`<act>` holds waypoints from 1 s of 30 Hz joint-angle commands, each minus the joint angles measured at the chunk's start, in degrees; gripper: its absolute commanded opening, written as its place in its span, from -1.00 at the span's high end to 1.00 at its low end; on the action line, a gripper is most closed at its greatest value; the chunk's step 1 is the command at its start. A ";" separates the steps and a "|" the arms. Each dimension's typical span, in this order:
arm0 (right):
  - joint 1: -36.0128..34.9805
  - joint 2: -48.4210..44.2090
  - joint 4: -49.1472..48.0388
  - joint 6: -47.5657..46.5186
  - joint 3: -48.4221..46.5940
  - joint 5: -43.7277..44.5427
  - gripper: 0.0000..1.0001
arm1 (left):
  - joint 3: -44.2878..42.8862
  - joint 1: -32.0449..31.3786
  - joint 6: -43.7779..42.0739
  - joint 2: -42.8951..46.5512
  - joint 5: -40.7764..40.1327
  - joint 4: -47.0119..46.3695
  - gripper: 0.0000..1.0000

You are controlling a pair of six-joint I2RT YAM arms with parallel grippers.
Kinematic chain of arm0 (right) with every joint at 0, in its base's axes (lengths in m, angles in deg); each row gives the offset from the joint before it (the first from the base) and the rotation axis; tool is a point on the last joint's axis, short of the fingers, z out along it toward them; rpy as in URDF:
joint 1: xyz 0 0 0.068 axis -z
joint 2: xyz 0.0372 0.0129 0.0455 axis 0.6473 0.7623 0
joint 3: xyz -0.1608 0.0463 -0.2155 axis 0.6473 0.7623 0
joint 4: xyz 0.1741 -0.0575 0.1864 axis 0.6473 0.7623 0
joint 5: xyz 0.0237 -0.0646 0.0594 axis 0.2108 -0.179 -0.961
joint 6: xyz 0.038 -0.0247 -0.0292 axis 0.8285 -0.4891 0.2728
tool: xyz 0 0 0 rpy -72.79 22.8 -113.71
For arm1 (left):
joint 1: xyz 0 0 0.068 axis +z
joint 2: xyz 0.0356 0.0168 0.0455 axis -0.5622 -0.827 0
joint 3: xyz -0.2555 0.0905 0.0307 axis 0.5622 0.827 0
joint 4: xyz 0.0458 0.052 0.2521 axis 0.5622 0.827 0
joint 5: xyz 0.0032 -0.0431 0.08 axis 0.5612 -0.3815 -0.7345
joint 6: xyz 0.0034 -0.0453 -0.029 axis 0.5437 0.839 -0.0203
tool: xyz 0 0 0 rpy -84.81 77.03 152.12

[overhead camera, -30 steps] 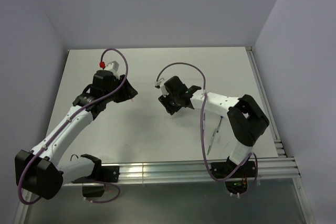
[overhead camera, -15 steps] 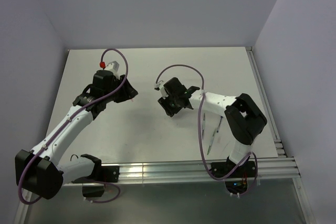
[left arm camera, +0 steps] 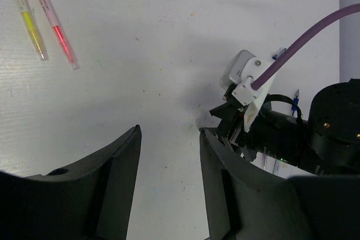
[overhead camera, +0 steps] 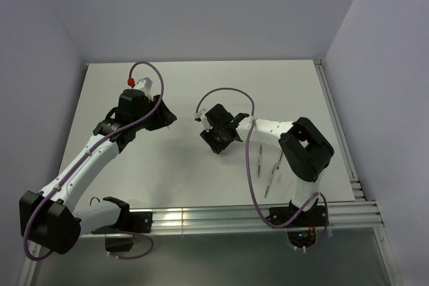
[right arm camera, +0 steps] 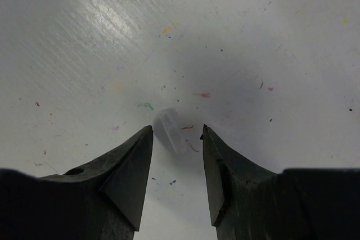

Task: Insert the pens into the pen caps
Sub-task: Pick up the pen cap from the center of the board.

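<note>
At the left of the overhead view the left arm (overhead camera: 87, 159) reaches up across the white desk (overhead camera: 201, 85), and its left claw (overhead camera: 166, 117) points toward the middle of the surface. In that claw's own camera the two dark fingers (left arm camera: 115, 164) stand moderately apart with only bare desk between them, so this claw holds nothing. Up in the far left corner of the same view a yellow pen (left arm camera: 25, 18) and a pink pen (left arm camera: 52, 18) lie flat on the desk, side by side and nearly parallel, close but not touching, well away from the fingers. Further right in that view the wrist of the right arm (left arm camera: 270, 122) shows, with its purple cable (left arm camera: 306, 40) rising from a white fitting. From above, the right claw (overhead camera: 216, 143) is angled down at the desk near the centre, apart from the left claw. Its wrist camera shows the fingers (right arm camera: 135, 158) set fairly wide, tips low over the speckled surface, and a small translucent pen cap (right arm camera: 169, 130) lying on the desk in the gap between the tips. The cap lies nearer the finger on the left of that picture; whether it touches that finger cannot be told, and there is clear space on its other side, so the claw is not clamped on it. Toward the right of the overhead view, more thin pens (overhead camera: 269, 184) lie on the desk beside the right arm's forearm; their colours are too small to tell.
</note>
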 commanded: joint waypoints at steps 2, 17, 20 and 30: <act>-0.99 1.17 0.34 0.30 -0.90 1.89 0.04 | 0.74 0.16 -0.89 -0.47 1.04 -1.92 -0.02; -2.39 3.46 2.80 0.47 -2.39 4.88 0.24 | 0.74 0.16 -0.81 -0.64 0.95 -1.91 -0.02; -2.75 4.51 3.86 0.82 -2.83 4.88 0.40 | 0.74 0.16 -0.81 -0.73 0.86 -1.74 -0.02; -3.54 4.70 3.95 3.98 -2.40 1.90 1.00 | 0.74 0.16 -0.72 -0.73 0.68 -1.83 -0.02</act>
